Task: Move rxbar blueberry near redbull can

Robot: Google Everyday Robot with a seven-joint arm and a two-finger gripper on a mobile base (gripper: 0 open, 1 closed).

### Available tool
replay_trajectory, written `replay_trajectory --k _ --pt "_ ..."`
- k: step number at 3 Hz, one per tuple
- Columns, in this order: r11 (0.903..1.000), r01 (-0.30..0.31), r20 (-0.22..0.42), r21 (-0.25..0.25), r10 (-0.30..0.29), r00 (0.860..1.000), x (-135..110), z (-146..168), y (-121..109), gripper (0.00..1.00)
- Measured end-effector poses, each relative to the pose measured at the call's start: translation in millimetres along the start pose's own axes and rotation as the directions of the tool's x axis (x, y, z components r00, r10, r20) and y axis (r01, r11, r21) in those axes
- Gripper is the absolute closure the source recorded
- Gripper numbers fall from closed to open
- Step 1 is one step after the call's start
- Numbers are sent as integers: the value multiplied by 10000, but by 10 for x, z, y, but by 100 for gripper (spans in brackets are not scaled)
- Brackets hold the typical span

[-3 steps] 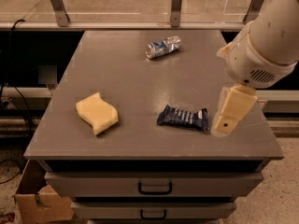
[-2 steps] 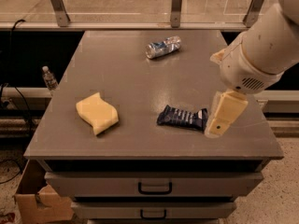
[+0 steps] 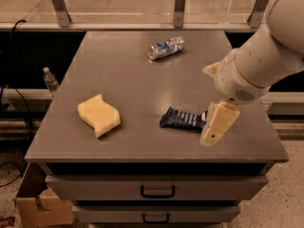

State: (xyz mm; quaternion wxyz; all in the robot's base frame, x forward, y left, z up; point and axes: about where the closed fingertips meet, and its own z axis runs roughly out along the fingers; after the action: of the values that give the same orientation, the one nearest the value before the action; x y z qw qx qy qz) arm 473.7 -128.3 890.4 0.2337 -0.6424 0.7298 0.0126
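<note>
1. The robot's cream-coloured gripper (image 3: 214, 126) hung low over the near right part of the grey worktop (image 3: 118, 75). It was right at the right end of the flat, dark navy-blue rxbar blueberry wrapper (image 3: 182, 119). The gripper was wide open, not clamped on the bar.
2. The bar lay flat close to the worktop's near edge. It was well apart from the slim, dented silver-and-blue redbull can (image 3: 166, 48), which lay on its side toward the far edge, slightly to the left.
3. The first risk appeared to be the grasp. A thin, flat wrapper offers little to bite on, so the gripper could skid over it or catch only a crimped end, and the bar might slip free on the way.
4. A shove instead of a lift could slide the bar toward the near edge, which was close by.
5. The can, lying on its side, looked free to roll. A bar set down against it, or a brush from the arm, could send it away from the drop point.
6. The wavy pale-yellow sponge (image 3: 99, 115) sat at the near left, clear of the line from bar to can, and seemed little hazard.
7. Pale lettering showed on the bar's wrapper but could not be read. No brand name was legible on the can.
</note>
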Motion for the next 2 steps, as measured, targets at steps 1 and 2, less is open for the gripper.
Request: replay_trajectory --k 1,2 --pt "9987 163 220 -476 -153 9996 -37 186 28 0" --pt "9957 318 278 -867 -295 9992 -36 314 49 0"
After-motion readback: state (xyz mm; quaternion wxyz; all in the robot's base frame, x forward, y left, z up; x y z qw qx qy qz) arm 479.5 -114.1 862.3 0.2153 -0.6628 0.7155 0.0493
